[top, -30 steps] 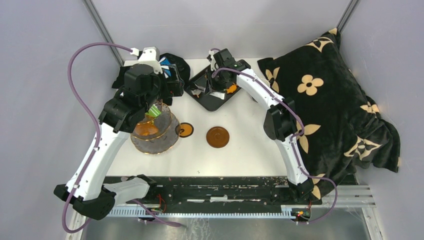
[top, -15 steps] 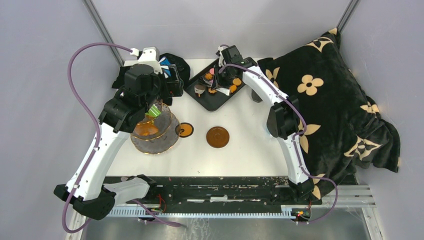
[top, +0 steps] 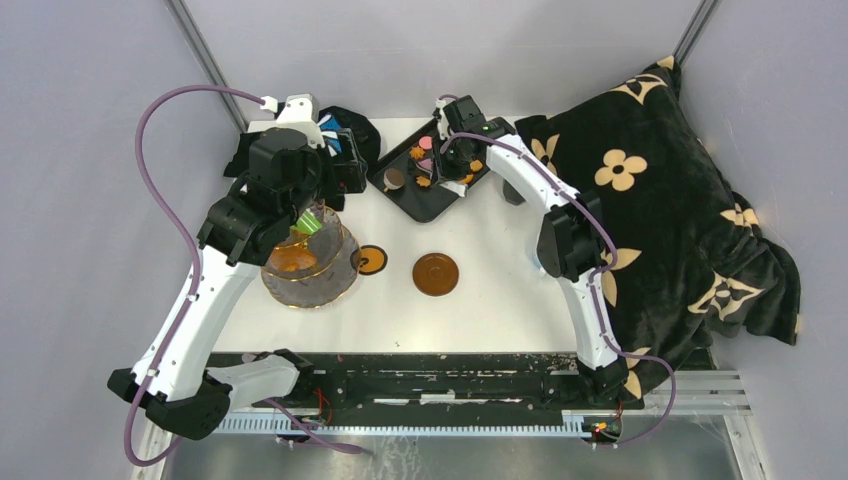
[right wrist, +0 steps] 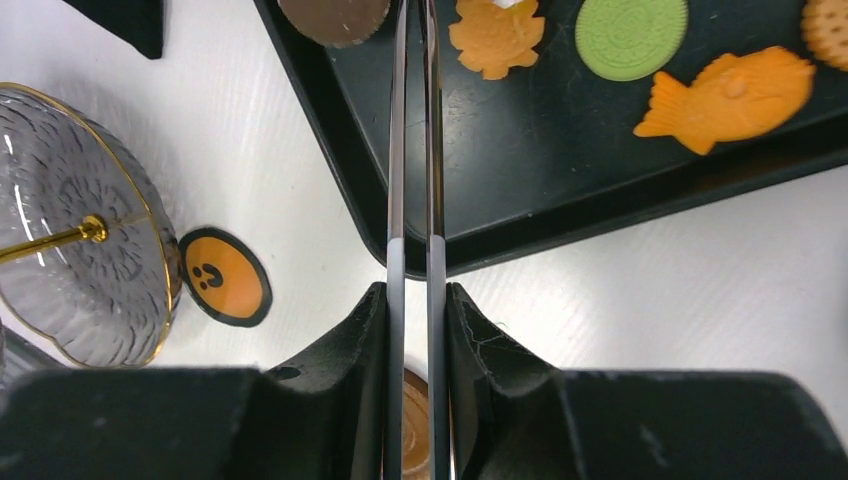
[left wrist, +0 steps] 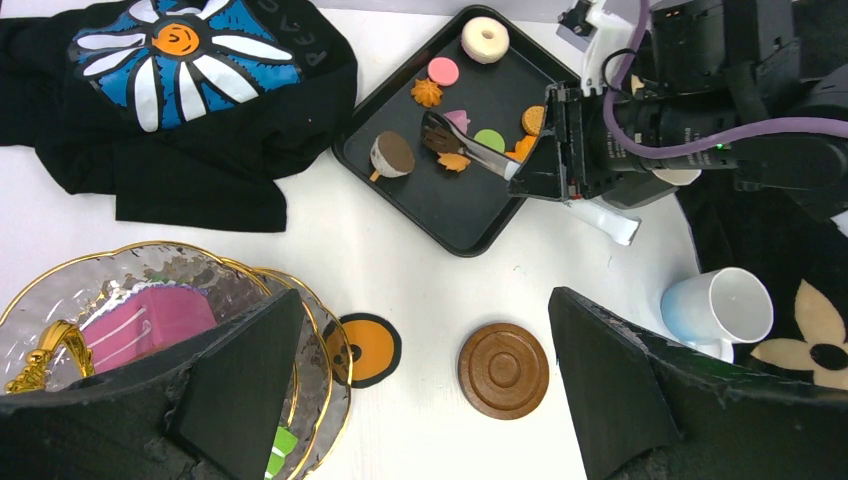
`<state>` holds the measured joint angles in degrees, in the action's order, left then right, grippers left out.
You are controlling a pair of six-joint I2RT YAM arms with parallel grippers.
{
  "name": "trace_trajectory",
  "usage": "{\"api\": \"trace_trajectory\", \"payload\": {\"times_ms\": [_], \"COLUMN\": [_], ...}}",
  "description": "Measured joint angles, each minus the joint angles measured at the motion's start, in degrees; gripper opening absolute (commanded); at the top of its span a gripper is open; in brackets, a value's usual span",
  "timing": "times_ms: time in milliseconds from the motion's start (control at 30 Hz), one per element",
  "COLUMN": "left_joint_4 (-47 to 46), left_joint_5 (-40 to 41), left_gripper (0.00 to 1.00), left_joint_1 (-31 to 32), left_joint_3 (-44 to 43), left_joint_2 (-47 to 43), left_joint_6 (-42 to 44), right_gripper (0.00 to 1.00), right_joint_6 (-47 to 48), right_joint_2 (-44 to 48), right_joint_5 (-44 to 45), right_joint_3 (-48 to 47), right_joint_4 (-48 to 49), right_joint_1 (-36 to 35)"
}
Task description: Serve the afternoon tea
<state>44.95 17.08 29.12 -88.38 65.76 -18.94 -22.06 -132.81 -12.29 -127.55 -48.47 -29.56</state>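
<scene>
Small colourful toy pastries (right wrist: pixel 630 37) lie on the black rectangular tray (left wrist: pixel 450 215). Right gripper (right wrist: pixel 415 295) is clamped on slim silver metal tongs (right wrist: pixel 397 150), tips among those pastries. Left gripper (left wrist: pixel 425 300), jaws fully apart, hangs above the 3-tier clear gold-trimmed glass stand (left wrist: pixel 120 262).

Left arm (top: pixel 190 318) bent, jaws wide; right arm (top: pixel 586 312) outstretched, jaws nearly closed.

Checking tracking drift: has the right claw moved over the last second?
Yes: seen from above, the right claw shifted toward the far right edge of the tray.
</scene>
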Motion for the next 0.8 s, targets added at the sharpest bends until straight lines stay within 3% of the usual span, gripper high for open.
{"api": "trace_trajectory", "payload": {"times_ms": [333,800], "left_joint_4": [0.0,0.0], "left_joint_5": [-0.3,-0.6], "left_gripper": [0.99,0.99], "left_joint_1": [0.0,0.0], "left_joint_3": [0.0,-0.2], "left_joint_2": [0.2,0.2], "left_joint_6": [0.0,0.0], "right_gripper": [0.36,0.45], "right_joint_6": [5.0,9.3], "right_joint_2": [5.3,4.1], "right_joint_5": [3.5,10.5], "right_joint_3": [1.4,-4.7], "right_joint_4": [-1.6,-5.9], "right_joint_1": [-1.2,-8.0]}}
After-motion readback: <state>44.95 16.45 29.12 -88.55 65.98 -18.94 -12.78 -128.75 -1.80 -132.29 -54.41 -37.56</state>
